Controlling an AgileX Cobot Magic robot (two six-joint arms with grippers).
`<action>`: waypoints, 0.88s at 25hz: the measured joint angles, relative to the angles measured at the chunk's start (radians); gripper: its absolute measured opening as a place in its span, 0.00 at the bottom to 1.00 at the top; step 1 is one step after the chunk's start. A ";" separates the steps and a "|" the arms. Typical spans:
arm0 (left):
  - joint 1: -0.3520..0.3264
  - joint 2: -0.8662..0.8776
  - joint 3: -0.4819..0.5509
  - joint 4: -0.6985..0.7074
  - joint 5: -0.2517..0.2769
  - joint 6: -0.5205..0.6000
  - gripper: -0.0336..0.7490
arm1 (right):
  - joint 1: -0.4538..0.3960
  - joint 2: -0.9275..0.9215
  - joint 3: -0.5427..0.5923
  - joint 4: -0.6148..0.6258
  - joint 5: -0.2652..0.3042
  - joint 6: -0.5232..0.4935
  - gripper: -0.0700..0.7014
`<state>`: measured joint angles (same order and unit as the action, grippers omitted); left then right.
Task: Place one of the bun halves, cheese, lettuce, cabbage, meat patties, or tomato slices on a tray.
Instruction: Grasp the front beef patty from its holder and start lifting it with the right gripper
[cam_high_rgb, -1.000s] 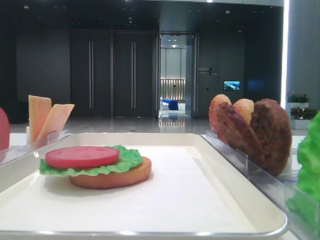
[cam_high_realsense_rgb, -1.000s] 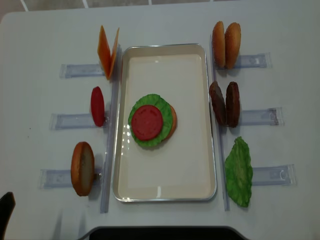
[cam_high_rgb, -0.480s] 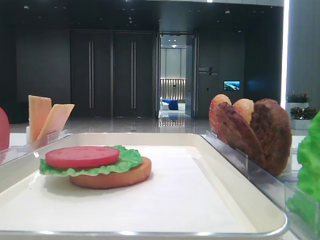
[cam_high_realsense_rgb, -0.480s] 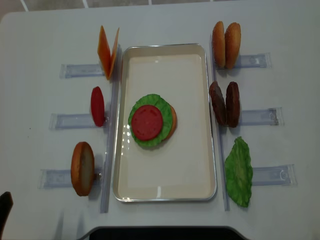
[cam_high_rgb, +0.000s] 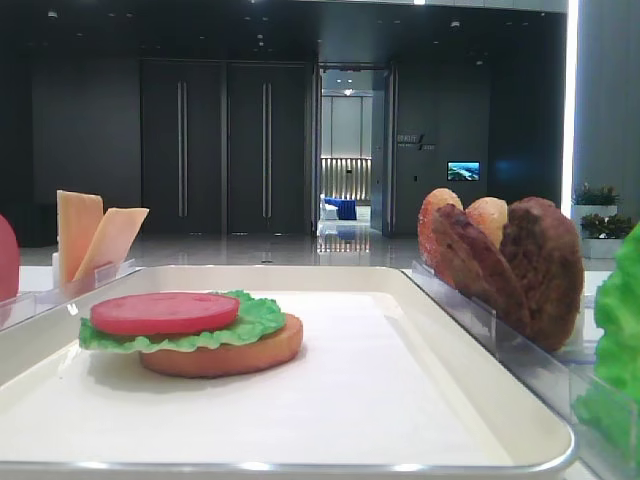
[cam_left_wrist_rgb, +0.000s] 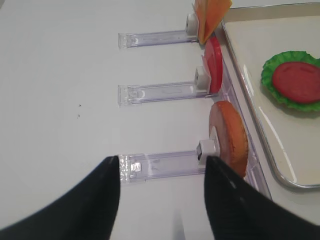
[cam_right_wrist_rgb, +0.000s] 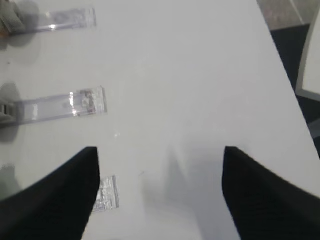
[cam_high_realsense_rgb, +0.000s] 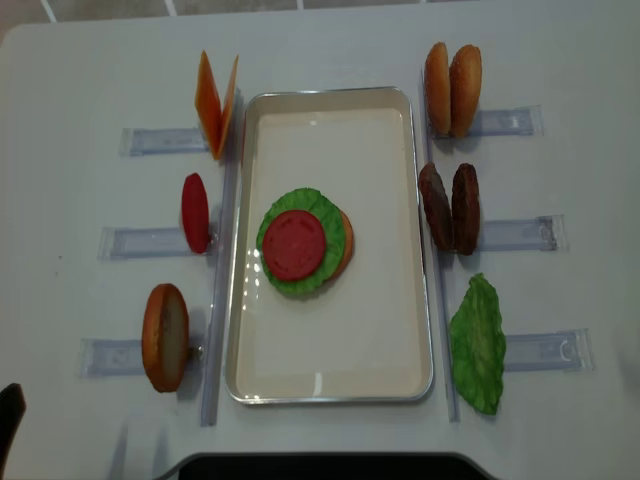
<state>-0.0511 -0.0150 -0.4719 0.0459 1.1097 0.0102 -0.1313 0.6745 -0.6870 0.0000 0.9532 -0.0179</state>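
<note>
Both tools are held spread and empty — the left tool (cam_left_wrist_rgb: 162, 200) left of the tray (cam_high_realsense_rgb: 330, 392), the right tool (cam_right_wrist_rgb: 160, 195) over bare counter (cam_right_wrist_rgb: 190, 75). On the tray, bun, lettuce and tomato are stacked; the meat patties (cam_high_realsense_rgb: 449, 208) — upright just right of it — seem best pinched edgewise.

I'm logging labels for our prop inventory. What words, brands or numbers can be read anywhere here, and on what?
No readable text on the tray, the food pieces or the clear racks.
Dark back wall sign: pale lettering, too small and blurred to read.
Small wall screen: a picture only, no legible words.
</note>
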 joint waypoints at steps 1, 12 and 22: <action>0.000 0.000 0.000 0.000 0.000 0.000 0.57 | 0.000 0.112 -0.049 0.000 0.006 -0.015 0.73; 0.000 0.000 0.000 0.000 0.000 0.000 0.53 | 0.000 0.727 -0.460 0.056 0.117 -0.061 0.72; 0.000 0.000 0.000 0.000 0.000 0.000 0.52 | 0.345 0.880 -0.667 0.000 0.238 0.160 0.72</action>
<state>-0.0511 -0.0150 -0.4719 0.0459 1.1097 0.0102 0.2141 1.5548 -1.3539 0.0000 1.1916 0.1421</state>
